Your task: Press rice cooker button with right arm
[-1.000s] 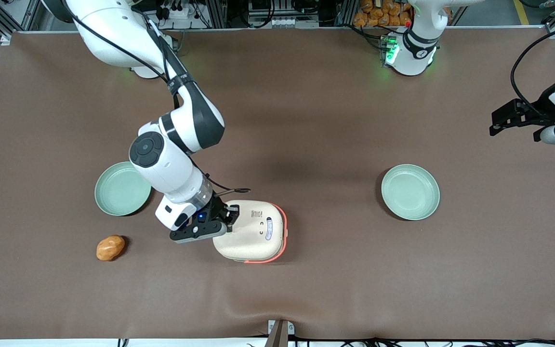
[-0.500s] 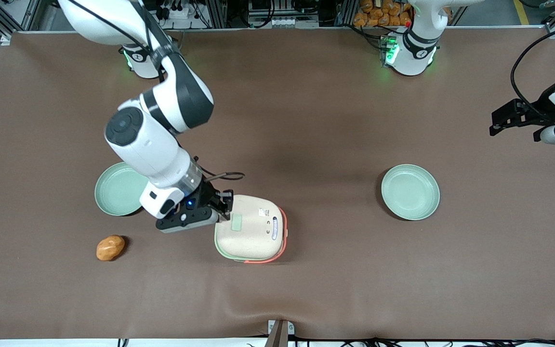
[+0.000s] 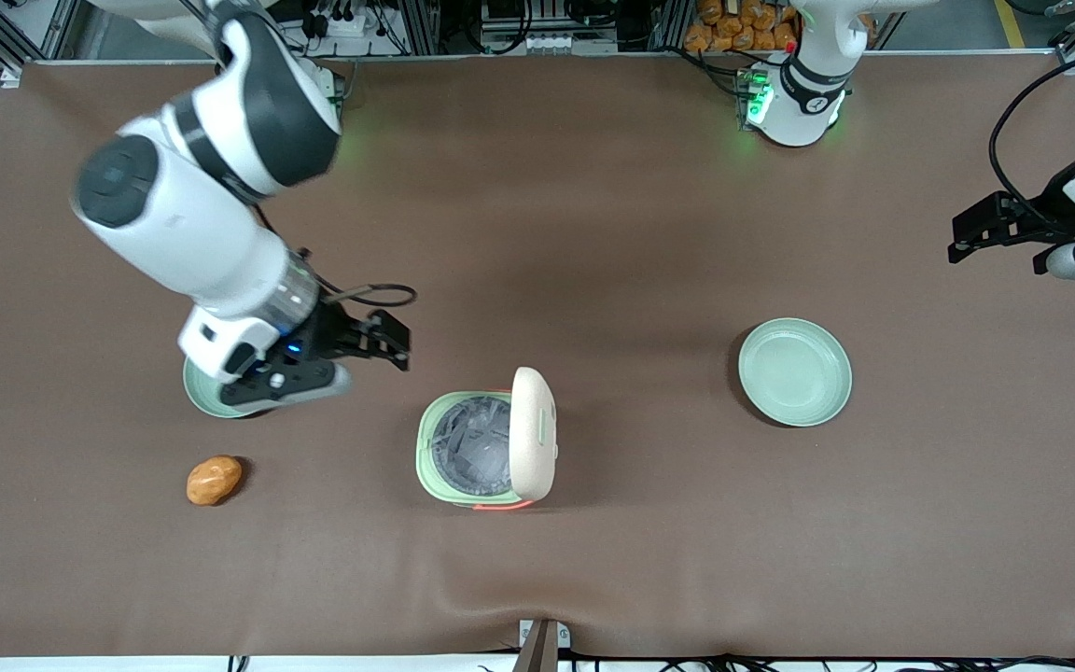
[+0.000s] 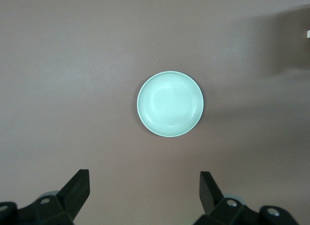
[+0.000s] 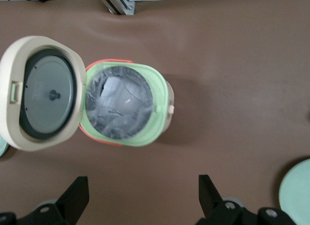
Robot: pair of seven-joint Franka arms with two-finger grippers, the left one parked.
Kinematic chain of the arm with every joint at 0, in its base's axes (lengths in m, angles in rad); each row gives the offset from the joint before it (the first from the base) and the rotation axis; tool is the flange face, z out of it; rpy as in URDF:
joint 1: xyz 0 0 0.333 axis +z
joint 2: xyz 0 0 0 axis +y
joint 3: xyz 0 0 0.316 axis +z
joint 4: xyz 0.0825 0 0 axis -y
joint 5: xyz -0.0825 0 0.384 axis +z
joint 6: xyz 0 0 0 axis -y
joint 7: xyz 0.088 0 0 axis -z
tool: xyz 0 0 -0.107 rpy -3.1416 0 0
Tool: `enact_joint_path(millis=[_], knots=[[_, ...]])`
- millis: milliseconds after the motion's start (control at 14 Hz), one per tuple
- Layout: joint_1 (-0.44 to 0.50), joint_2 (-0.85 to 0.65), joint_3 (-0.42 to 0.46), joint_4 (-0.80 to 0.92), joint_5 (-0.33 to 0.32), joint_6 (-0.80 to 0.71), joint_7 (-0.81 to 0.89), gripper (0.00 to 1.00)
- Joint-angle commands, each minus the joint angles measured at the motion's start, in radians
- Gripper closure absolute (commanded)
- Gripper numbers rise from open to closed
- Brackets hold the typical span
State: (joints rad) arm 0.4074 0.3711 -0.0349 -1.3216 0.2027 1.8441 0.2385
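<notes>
Silvery pot shows inside open rice cooker [image 3: 463, 446]; gripper [image 3: 379, 343] raised nearby.

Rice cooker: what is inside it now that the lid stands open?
The rice cooker holds crumpled clear plastic in its silvery inner pot. The gripper hangs open above the table, clear of the cooker.

The brown table [image 3: 593, 233] carries the rice cooker [image 3: 486, 439], two plates [image 3: 794, 371] and a potato [image 3: 214, 480].

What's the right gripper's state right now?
Right gripper: open, holding nothing, raised above the table beside the rice cooker, whose lid stands open.
</notes>
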Motion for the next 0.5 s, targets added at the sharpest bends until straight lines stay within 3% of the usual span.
enact_joint_path(millis=[0, 143, 429], knots=[[-0.091, -0.119, 0.058, -0.068, 0.007, -0.157, -0.008, 0.0], [-0.215, -0.193, 0.131, -0.079, 0.006, -0.279, -0.01, 0.0], [-0.353, -0.303, 0.135, -0.1, -0.008, -0.48, -0.013, 0.0]])
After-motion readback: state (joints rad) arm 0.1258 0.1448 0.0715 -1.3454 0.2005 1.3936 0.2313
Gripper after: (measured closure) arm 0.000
